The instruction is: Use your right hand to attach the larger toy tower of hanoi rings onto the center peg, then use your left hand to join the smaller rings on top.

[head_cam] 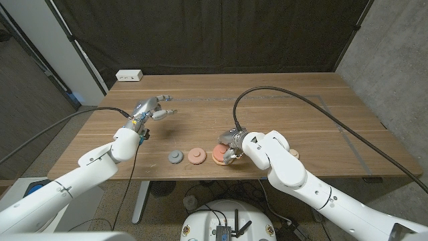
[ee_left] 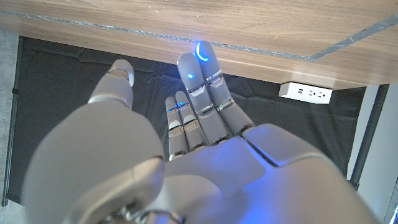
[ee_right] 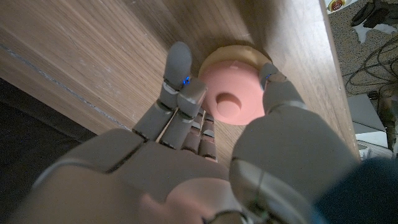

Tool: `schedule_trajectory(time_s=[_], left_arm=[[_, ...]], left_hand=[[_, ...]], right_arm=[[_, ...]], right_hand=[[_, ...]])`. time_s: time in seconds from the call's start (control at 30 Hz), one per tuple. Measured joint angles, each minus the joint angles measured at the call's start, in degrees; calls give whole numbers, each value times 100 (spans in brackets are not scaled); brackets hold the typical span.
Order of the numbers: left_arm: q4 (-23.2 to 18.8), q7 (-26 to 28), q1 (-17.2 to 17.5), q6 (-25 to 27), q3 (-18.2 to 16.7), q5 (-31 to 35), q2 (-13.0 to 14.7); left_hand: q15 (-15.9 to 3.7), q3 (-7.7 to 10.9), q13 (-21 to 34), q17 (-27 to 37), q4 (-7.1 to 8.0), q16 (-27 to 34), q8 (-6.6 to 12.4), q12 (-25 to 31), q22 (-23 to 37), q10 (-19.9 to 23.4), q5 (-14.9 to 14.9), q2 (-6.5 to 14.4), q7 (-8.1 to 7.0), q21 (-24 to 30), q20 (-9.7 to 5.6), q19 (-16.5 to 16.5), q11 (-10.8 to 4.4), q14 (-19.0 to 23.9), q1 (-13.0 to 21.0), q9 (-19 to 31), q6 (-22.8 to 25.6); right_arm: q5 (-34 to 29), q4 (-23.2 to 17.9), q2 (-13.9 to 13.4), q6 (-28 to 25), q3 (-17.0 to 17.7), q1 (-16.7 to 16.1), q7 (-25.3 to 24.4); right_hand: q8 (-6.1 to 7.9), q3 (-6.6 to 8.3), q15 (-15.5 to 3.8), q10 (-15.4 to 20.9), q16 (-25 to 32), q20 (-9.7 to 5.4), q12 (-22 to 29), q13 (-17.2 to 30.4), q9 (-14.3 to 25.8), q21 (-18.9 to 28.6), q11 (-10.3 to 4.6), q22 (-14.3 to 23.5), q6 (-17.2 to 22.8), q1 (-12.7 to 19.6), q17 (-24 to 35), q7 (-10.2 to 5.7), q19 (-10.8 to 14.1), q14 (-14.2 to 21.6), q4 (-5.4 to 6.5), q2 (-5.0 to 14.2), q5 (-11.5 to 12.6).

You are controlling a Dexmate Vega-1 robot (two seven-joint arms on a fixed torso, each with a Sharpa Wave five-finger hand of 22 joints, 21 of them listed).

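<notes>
A pink ring [ee_right: 233,99] with a round raised knob in its middle sits on a wider tan ring [ee_right: 239,51]; in the head view this stack [head_cam: 219,156] lies near the table's front edge. My right hand [head_cam: 229,142] grips the pink ring, thumb on one side and fingers [ee_right: 180,74] on the other. A smaller pink ring [head_cam: 196,155] and a small grey ring [head_cam: 175,156] lie to the left of the stack. My left hand [head_cam: 151,110] hovers further back over the table with straight, spread fingers [ee_left: 199,81], holding nothing.
A peach-coloured piece [head_cam: 294,154] peeks out beside my right forearm. A white power strip [head_cam: 130,75] lies at the table's far left corner. A black curtain hangs behind the wooden table [head_cam: 281,100]. Black cables run along both arms.
</notes>
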Motion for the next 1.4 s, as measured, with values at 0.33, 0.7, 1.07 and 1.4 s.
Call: schedule_trajectory(time_s=[0.33, 0.7, 1.07, 1.4], left_arm=[[-14, 28, 48, 0, -35, -20, 4], [-29, 59, 100, -8, -76, -32, 7], [-45, 68, 120, -9, -98, -35, 9], [-44, 68, 121, -9, -99, -36, 4]], left_hand=[[0, 24, -1, 0, -24, 0, 0, 0, -1, 30, 0, 0, 0, 0, 0, 0, 30, 0, 0, 0, 0], [0, 25, -1, 1, -23, 0, 0, 0, -28, 30, 0, 0, 0, 44, 13, -12, 30, 0, 0, 0, 0], [-12, 48, -2, -12, 1, 22, 0, 0, -27, 30, 0, 0, 0, 45, 12, -50, 30, -11, 0, 0, 0], [-12, 48, -2, -12, 1, 22, 0, 0, -54, 30, 0, 0, 0, 87, 11, -51, 30, -11, 0, 0, 0]], right_arm=[[-156, 5, 60, 58, -2, 5, 165], [-532, 52, 97, 188, -47, 21, 314], [-806, 1, 133, 344, 19, -58, 350], [-931, -81, 171, 448, 116, -142, 453]], right_hand=[[-202, -6, 65, -149, -128, 50, -3, -120, -41, 0, -13, -6, -237, -56, -42, -2, -49, -104, 55, -162, -207], [-245, -56, 62, -315, -194, 29, 25, -250, -90, -4, 160, 48, -368, -264, -36, 195, -70, -143, 84, -262, -382], [-245, -71, 62, -346, -194, 30, 25, -319, -115, -4, 190, 47, -398, -305, 17, 221, -67, -143, 99, -298, -489], [-244, -71, 62, -347, -194, 30, 25, -370, -115, -45, 190, 20, -439, -401, 13, 180, -68, -142, 99, -307, -553]])
